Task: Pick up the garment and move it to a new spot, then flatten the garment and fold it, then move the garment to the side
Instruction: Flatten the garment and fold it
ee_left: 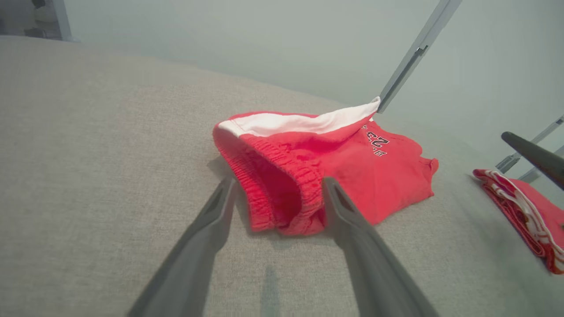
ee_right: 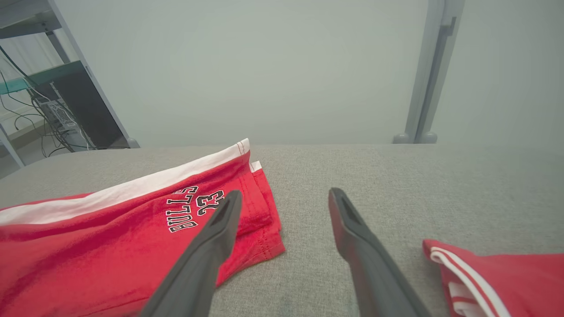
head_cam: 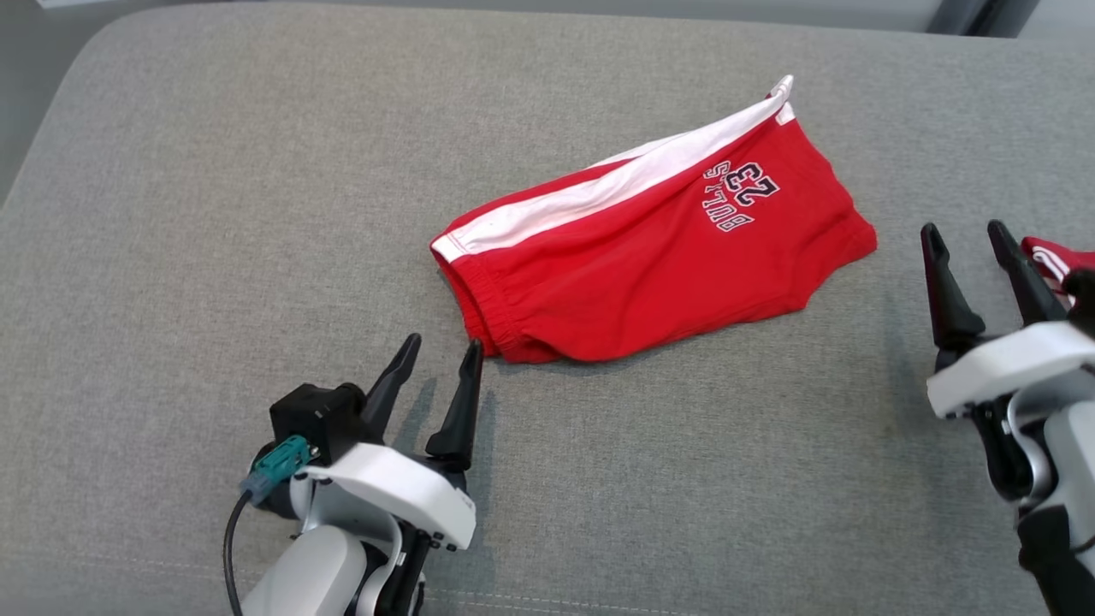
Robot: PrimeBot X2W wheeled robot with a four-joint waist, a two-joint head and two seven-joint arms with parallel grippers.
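On the red garment before me I read one print: the word "BULLS" and, beside it, the number "23", in dark letters with a white outline. It stands near the leg hem, at about 2 o'clock from the garment's middle. In my head view it appears upside down. In my left wrist view it is too small to read whole.

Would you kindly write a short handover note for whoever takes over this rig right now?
Left end effector: open, empty, by the waistband of the red fabric shorts with a white side stripe.
Right end effector: open, empty, beside the leg hem.
Shorts lie free on the grey fabric cushion, apparently folded in half.
A second red garment with white stripes lies at the right.
Left: likely moving the shorts aside.
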